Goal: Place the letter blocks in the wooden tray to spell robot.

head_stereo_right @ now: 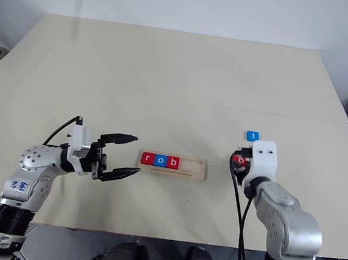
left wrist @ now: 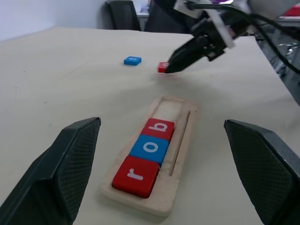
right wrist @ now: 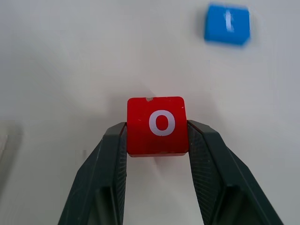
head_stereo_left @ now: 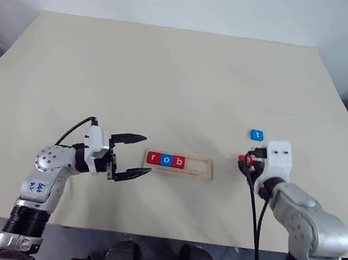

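A pale tabletop (head_stereo_left: 168,78) meets a white wall (head_stereo_left: 178,2). The wooden tray (head_stereo_left: 201,169), near its front edge, holds three blocks (head_stereo_left: 167,160) reading r, o, b. The right gripper (right wrist: 157,140) pinches a red o block (right wrist: 157,124) beside the blue t block (head_stereo_left: 257,135); the left gripper (head_stereo_left: 133,155) gapes wide, empty.

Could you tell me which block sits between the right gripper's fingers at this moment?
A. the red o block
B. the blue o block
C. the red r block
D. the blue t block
A: in the right wrist view the right gripper has a finger against each side of the red o block, while the blue t block lies apart on the table.
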`<state>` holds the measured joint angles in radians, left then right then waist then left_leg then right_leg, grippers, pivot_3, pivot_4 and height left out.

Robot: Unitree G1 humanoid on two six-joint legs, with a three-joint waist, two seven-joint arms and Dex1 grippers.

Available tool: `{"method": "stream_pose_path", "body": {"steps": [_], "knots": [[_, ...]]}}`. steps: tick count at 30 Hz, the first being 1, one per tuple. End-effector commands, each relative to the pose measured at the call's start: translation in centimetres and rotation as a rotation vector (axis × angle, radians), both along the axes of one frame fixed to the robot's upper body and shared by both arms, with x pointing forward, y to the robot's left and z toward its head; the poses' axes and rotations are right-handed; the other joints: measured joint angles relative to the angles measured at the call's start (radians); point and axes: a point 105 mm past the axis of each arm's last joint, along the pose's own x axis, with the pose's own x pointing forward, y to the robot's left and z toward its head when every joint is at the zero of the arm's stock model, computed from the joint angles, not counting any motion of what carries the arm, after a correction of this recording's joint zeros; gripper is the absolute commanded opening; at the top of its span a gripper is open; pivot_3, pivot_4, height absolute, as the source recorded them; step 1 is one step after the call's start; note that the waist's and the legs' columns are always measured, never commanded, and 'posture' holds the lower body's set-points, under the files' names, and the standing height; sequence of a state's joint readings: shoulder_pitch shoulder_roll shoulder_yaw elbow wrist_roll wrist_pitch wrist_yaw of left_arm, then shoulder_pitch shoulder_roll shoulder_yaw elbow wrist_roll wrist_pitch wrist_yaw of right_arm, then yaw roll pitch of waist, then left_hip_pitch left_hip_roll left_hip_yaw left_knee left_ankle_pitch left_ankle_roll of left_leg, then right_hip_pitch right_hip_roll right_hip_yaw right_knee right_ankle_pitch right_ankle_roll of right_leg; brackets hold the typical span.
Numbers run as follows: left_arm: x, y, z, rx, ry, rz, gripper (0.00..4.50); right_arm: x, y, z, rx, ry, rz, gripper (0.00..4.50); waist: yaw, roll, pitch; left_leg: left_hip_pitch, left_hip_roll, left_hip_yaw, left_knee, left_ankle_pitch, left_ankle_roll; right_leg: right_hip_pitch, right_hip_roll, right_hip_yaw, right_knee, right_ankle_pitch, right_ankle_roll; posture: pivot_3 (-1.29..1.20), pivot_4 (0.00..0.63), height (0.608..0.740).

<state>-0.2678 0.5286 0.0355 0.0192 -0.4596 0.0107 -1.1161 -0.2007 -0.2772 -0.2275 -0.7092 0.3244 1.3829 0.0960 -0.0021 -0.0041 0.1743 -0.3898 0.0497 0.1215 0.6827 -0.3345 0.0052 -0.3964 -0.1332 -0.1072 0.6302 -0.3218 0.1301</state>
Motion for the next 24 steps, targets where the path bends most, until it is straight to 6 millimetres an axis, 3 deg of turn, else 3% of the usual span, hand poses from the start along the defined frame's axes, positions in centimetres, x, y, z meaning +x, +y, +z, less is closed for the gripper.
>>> {"method": "stream_pose_path", "body": {"steps": [1, 4, 9, 13, 16, 19, 24], "knots": [[0.0, -0.4, 0.4, 0.0, -0.016, -0.037, 4.5, -1.8, 0.8, 0.2, 0.024, -0.001, 0.024, 1.45, -0.003, 0.0, 0.0, 0.0, 0.0, 0.0, 0.0, 0.0, 0.0, 0.0, 0.0, 0.0, 0.0, 0.0, 0.0, 0.0, 0.15, 0.74], [0.1, -0.5, 0.4, 0.002, -0.015, -0.047, 4.5, -1.9, 1.2, 0.1, 0.064, -0.006, 0.023, 1.45, -0.006, 0.0, 0.0, 0.001, 0.0, -0.001, 0.0, 0.0, 0.0, 0.0, 0.001, 0.001, 0.001, 0.0, 0.0, 0.0, 0.15, 0.74], [0.2, -0.3, 0.5, 0.003, -0.021, -0.039, 4.5, -1.2, 1.3, 1.1, 0.065, -0.051, 0.112, 3.17, -0.003, 0.0, 0.0, 0.0, 0.0, -0.001, 0.0, 0.0, 0.0, 0.0, 0.0, 0.001, 0.0, 0.0, 0.0, 0.0, 0.15, 0.74], [0.1, 0.2, 0.5, 0.006, -0.028, -0.012, 4.5, -0.7, -0.4, 2.0, -0.013, -0.056, 0.279, 4.45, 0.0, 0.0, 0.0, 0.0, -0.001, -0.001, 0.0, 0.0, 0.001, 0.0, 0.0, 0.001, -0.002, 0.0, 0.0, 0.0, 0.15, 0.74], [0.0, 0.5, 0.5, 0.006, -0.034, 0.007, 4.5, -0.4, -2.1, 2.6, -0.066, -0.057, 0.437, 4.45, -0.001, 0.0, 0.0, 0.001, -0.001, -0.001, 0.0, -0.001, 0.002, 0.001, 0.0, 0.001, -0.003, 0.0, 0.0, 0.0, 0.15, 0.74], [-0.1, 0.8, 0.6, 0.006, -0.042, 0.029, 4.5, -0.9, -2.4, 3.1, -0.133, -0.101, 0.721, 4.45, -0.001, 0.0, 0.0, 0.001, -0.001, -0.001, -0.001, -0.001, 0.002, 0.001, 0.0, 0.001, -0.003, 0.0, 0.0, 0.0, 0.15, 0.74], [-0.6, 0.9, 0.7, 0.006, -0.053, 0.036, 4.5, -1.4, -4.1, 1.9, -0.234, -0.098, 1.072, 4.45, -0.002, -0.002, 0.001, 0.003, -0.001, 0.001, 0.0, -0.001, 0.002, 0.004, 0.0, 0.0, -0.003, 0.0, 0.001, 0.0, 0.15, 0.74]]}}
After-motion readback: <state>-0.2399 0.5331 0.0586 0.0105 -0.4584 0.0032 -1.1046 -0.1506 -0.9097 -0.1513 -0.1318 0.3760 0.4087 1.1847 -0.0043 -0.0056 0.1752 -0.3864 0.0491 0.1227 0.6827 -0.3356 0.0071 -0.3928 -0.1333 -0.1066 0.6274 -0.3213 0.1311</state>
